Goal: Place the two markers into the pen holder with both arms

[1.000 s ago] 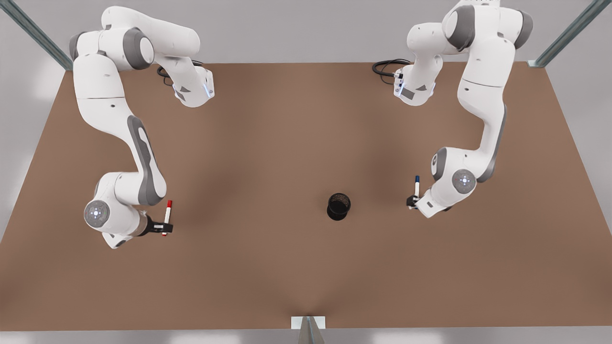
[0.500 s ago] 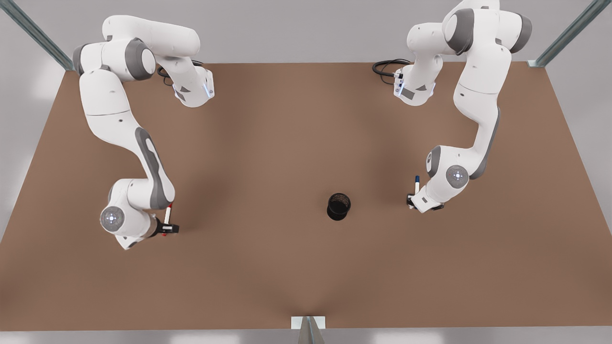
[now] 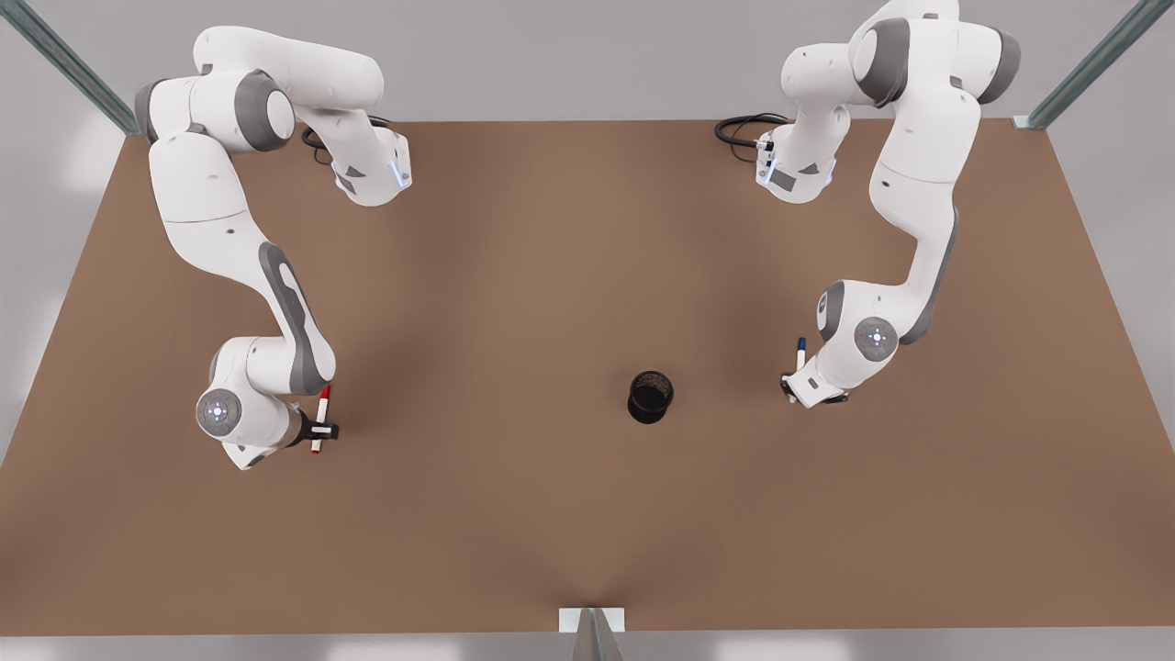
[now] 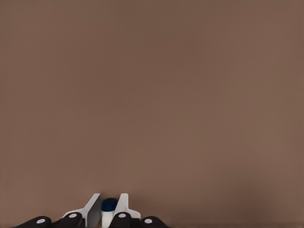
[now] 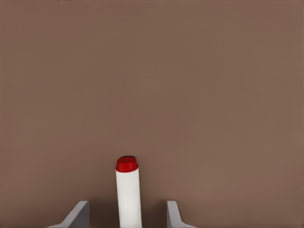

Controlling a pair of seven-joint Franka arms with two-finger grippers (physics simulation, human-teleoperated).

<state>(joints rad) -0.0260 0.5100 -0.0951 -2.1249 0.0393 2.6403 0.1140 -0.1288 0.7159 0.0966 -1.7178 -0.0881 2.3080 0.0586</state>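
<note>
My left claw [image 3: 791, 386] grips the blue marker [image 3: 800, 353], barrel mostly hidden; my right claw [image 3: 321, 431] straddles the red marker [image 3: 320, 418], fingers spread apart.

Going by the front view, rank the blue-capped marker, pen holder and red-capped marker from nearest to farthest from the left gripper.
1. Blue-capped marker, in the left gripper at the front view's right.
2. Pen holder, right of centre.
3. Red-capped marker, far left, at the right gripper.

Left hand [image 3: 791, 385] clamped, right hand [image 3: 321, 430] spread.

Two markers: red-capped marker [image 3: 318, 420], blue-capped marker [image 3: 800, 353]; one pen holder [image 3: 650, 397].
</note>
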